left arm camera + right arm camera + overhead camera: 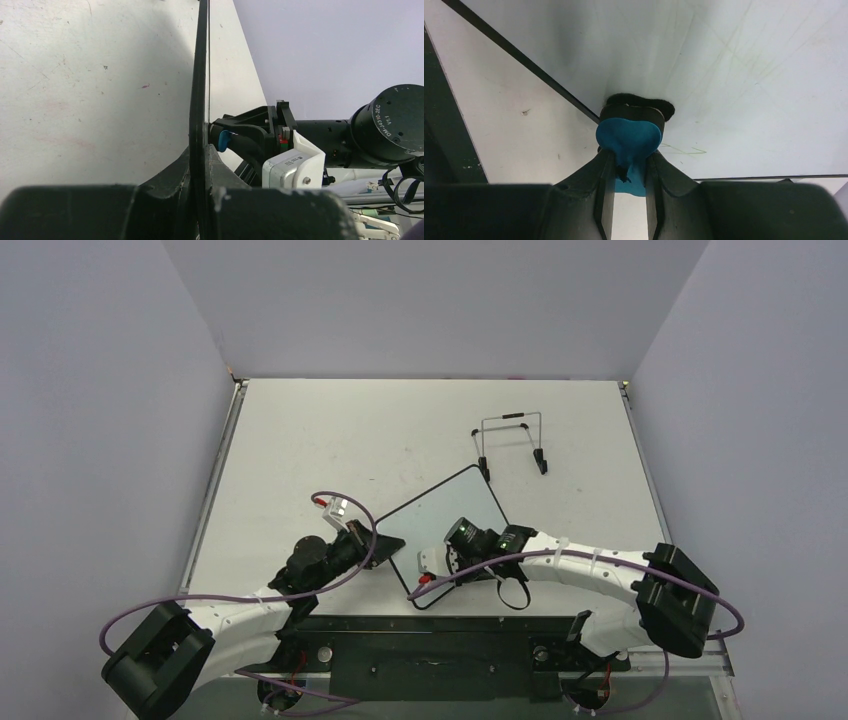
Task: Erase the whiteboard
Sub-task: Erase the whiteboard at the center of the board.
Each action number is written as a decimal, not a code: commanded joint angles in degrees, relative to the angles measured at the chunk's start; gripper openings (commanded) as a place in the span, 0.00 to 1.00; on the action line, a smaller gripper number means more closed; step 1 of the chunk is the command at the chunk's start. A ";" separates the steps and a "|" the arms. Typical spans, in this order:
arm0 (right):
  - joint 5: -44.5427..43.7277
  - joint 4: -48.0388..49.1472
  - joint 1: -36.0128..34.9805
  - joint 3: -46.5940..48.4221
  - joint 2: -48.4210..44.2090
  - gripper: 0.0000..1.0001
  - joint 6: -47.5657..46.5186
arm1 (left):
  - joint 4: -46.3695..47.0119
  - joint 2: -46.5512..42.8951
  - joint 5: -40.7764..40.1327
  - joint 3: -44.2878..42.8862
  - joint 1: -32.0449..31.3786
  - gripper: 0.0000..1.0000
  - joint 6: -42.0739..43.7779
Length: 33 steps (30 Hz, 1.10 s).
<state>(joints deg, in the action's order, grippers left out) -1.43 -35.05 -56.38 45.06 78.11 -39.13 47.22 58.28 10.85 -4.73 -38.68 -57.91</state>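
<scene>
Wiping stage, judged part done. Clamps whiteboard [440, 525] by its edge in tightly closed left gripper [202, 165], toward near side of table [300, 440]. Pinches blue eraser [629, 135] in closed right gripper [626, 172], felt against board. Next calls for sweeping over faint green marks [684, 149].

High overview, two wrist close-ups on whiteboard [435, 520]

Only other stuff is a little wire stand [513, 417] with black tips, sitting alone toward the far right of the worktop [330, 430]. Worktop's off-white and kinda scuffed, with one reddish fleck [145, 86], and plain lavender-grey walls [430, 300] box it in on three sides.
</scene>
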 commanded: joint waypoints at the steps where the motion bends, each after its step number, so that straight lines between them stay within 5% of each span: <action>1: 0.53 3.10 0.32 0.38 -0.49 0.00 0.78 | 9.17 -1.73 3.71 -1.02 -0.52 0.00 -2.02; 9: -9.34 6.93 11.89 1.30 2.30 0.00 5.58 | 8.96 -1.66 3.90 -1.11 -0.53 0.00 -1.77; 14: -5.74 3.93 12.38 1.18 2.49 0.00 3.93 | 9.07 -1.94 3.76 -0.90 -0.58 0.00 -1.77; 18: 5.28 -0.38 5.60 -1.86 -0.16 0.00 -1.92 | 8.80 -2.40 3.48 -0.88 -0.48 0.00 -1.57; 23: 6.40 -2.04 0.36 -1.34 0.17 0.00 -3.49 | 8.81 -2.66 3.60 -0.79 -0.50 0.00 -1.67; 33: -6.06 2.52 12.21 0.37 3.35 0.00 2.36 | 7.74 -4.00 3.64 -0.72 -0.31 0.00 -1.27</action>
<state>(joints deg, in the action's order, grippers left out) -2.48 -35.75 -47.03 44.05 80.71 -39.00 46.83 56.40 10.07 -3.99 -38.61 -57.06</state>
